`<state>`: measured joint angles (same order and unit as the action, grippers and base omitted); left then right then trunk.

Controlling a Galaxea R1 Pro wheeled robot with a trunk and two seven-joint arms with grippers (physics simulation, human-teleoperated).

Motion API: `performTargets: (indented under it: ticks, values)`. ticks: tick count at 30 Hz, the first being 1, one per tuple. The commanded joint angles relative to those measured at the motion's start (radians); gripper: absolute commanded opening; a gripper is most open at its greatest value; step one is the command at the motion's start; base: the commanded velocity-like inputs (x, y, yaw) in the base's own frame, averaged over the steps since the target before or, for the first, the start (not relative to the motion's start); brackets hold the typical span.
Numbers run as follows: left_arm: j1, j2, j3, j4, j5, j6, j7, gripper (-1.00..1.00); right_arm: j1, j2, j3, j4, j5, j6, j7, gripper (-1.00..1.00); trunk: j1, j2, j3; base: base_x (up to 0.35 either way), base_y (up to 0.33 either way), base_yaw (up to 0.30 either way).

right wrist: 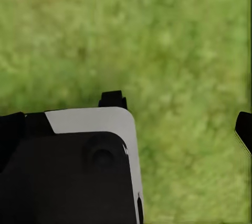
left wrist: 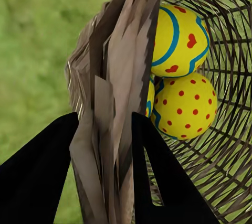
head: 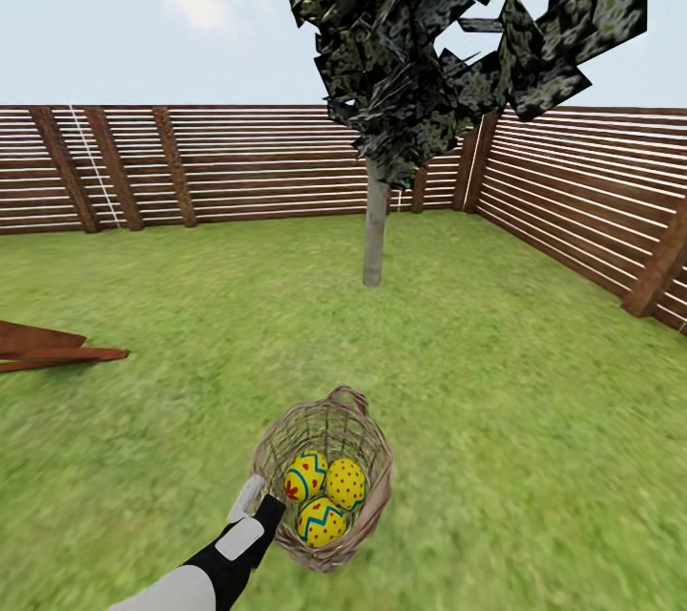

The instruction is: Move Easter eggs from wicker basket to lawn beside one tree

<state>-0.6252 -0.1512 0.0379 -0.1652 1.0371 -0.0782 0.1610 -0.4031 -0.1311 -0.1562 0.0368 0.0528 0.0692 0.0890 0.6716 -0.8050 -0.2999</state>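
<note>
The wicker basket (head: 367,496) is held up off the lawn (head: 515,382) close in front of me, with all three Easter eggs (head: 322,521) inside it. My left gripper (head: 270,509) is shut on the basket's near rim. In the left wrist view the gripper (left wrist: 105,119) has the basket's woven wall (left wrist: 113,77) clamped between its black fingers (left wrist: 37,177), and a heart-patterned egg (left wrist: 178,35) and a dotted egg (left wrist: 184,106) lie just beyond. The tree (head: 374,229) stands farther ahead near the fence corner. My right gripper (right wrist: 178,114) is open over bare grass.
A brown slatted fence (head: 239,162) closes the garden behind and to the right of the tree. Red-brown wooden beams (head: 48,348) lie on the grass at the left. A black-and-white part of the robot (right wrist: 79,166) shows in the right wrist view.
</note>
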Motion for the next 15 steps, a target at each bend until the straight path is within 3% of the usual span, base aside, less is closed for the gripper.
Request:
performTargets:
  ticks: [1,15]
  values:
    - [-0.001,-0.001,0.004,-0.002,0.001,-0.002,0.003,-1.00,-0.001,-0.001,-0.008,0.002,0.005,0.001,0.003,1.00,0.001,-0.001,-0.001,0.306,-0.094,0.000]
    - [-0.001,-0.002,0.004,-0.001,0.001,-0.002,0.003,-1.00,0.000,0.002,-0.006,0.003,0.012,0.002,0.005,1.00,0.001,-0.001,-0.001,0.306,-0.094,0.000]
